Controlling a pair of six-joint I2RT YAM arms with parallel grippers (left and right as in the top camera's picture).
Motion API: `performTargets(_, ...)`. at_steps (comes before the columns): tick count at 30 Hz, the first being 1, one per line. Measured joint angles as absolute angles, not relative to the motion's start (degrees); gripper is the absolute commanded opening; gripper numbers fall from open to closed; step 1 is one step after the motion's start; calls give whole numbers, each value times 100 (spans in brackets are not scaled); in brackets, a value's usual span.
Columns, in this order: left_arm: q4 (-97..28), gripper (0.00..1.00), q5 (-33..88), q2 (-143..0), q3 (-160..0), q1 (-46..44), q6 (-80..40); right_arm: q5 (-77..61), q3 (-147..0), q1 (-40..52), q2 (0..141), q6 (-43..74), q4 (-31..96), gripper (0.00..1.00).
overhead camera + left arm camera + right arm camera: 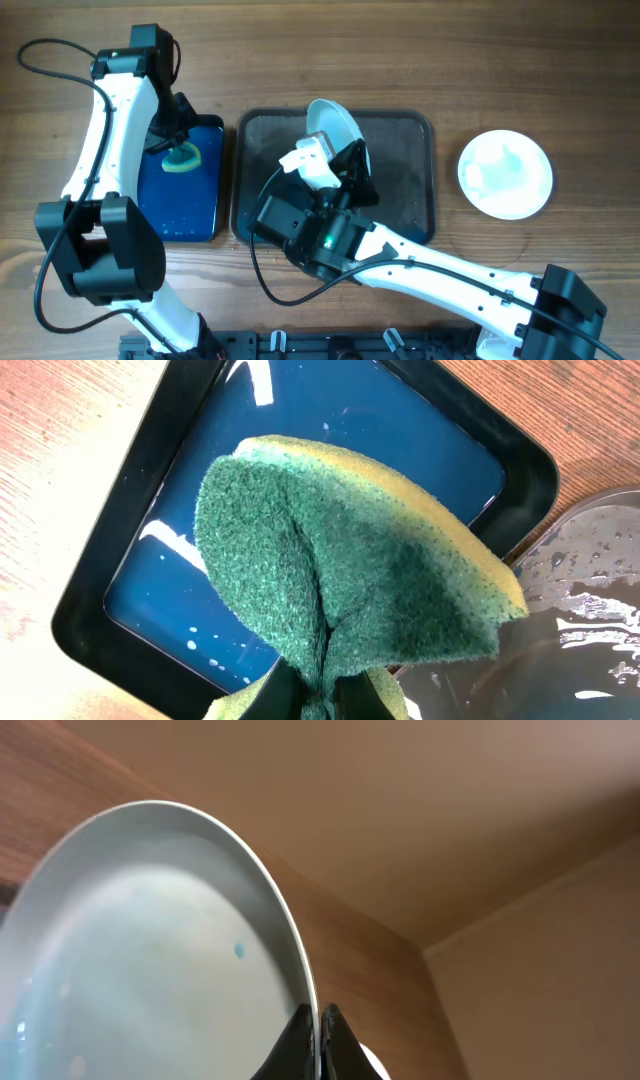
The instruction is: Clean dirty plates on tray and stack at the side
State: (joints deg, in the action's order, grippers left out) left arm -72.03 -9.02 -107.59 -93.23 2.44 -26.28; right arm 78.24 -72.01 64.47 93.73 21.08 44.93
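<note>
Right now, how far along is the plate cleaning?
Done: clean-looking white plates sit on the table right of the grey tray. In hand: the right jaws pinch the rim of a tilted plate above the tray, the left jaws hold a sponge. Left: wipe its small blue spot, then stack it.

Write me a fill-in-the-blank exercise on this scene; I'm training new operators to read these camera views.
1. The left gripper is shut on a green and yellow ___.
2. That item hangs over the small tray, whose bottom is ___.
3. The right gripper pinches a plate by its ___.
4. Another plate lies on the table, on the robot's ___ side of the dark grey tray.
Missing words: sponge; blue; rim; right.
</note>
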Motion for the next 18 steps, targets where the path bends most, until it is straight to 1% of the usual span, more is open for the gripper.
performTargets(3, -7205, 4, -902, -10759, -9323, 244, -2628, 7249, -7201, 6399, 9369, 2108, 4482, 4)
performTargets(6, -7207, 4, -902, -10759, -9323, 244, -2628, 5524, -7201, 5983, 9362, 2123, 4427, 4)
performTargets(9, -7223, 4, -904, -10759, -9323, 244, -2628, 3496, -7201, 5107, 9362, 2161, 4250, 4)
performTargets(11, -7229, 4, -906, -10759, -9323, 244, -2628, 2171, -7201, 4309, 9314, 2158, 4167, 4)
performTargets(13, -7258, 4, -915, -10759, -9323, 244, -2628, 631, -7201, 3026, 9065, 2176, 4250, 4)
performTargets(14, -7273, 4, -915, -10759, -9323, 244, -2628, 60, -7201, 2132, 8803, 2204, 4475, 4)
performTargets(15, -7277, 4, -915, -10759, -9323, 244, -2628, -108, -7205, 1608, 8650, 2246, 4639, 4)
performTargets(16, -7279, 4, -899, -10759, -9323, 244, -2628, -209, -7214, 888, 8514, 2281, 5048, 4)
performTargets(18, -7290, 4, -878, -10759, -9323, 244, -2628, 91, -7207, -405, 8464, 2311, 5505, 4)
